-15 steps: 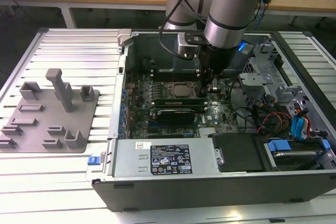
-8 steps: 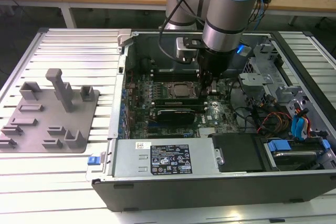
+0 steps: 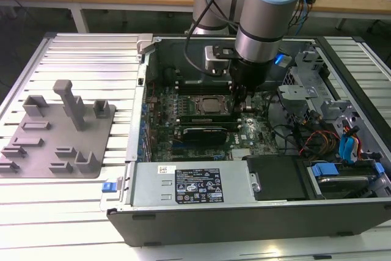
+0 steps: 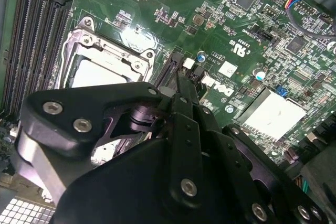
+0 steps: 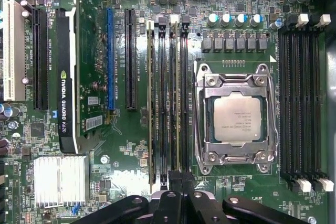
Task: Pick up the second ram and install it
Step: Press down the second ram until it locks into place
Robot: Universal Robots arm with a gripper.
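**Open computer case with the arm lowered inside.** In the exterior view the case [image 3: 183,209] lies open on the ribbed metal desk [image 3: 91,53]. Its walls close in the motherboard on all sides. The power supply [image 3: 189,184] fills the near edge, and a metal drive cage [image 3: 305,99] with loose cables crowds the exterior view's right. Open room remains above the board and over the desk to the exterior view's left. There a grey fixture plate [image 3: 61,132] with upright blocks stands well apart from the case.

The arm reaches straight down, with the gripper [image 3: 242,103] at board level just beside the CPU socket [image 3: 204,105], on its right in the exterior view. A black expansion card [image 3: 204,132] lies nearer than the socket.

In the first wrist view the second ram [image 5: 176,103] is a thin green stick seen edge-on. It stands upright in a slot near the CPU socket [image 5: 236,119] and runs a little longer than the socket frame. It lies parallel to another stick [image 5: 150,103], with a black slot between the two and one more between it and the socket. The gripper [image 5: 176,182] sits over one end of the second ram. The gripper is shut.

Beyond the socket is a further bank of black memory slots [image 5: 302,98] with white latches. The expansion card [image 5: 65,77] and a finned heatsink [image 5: 59,181] lie on the other side of the sticks.

In the second wrist view the gripper [image 4: 178,85] tip meets the board at a slot end between the socket [image 4: 102,69] and the heatsink [image 4: 270,114].
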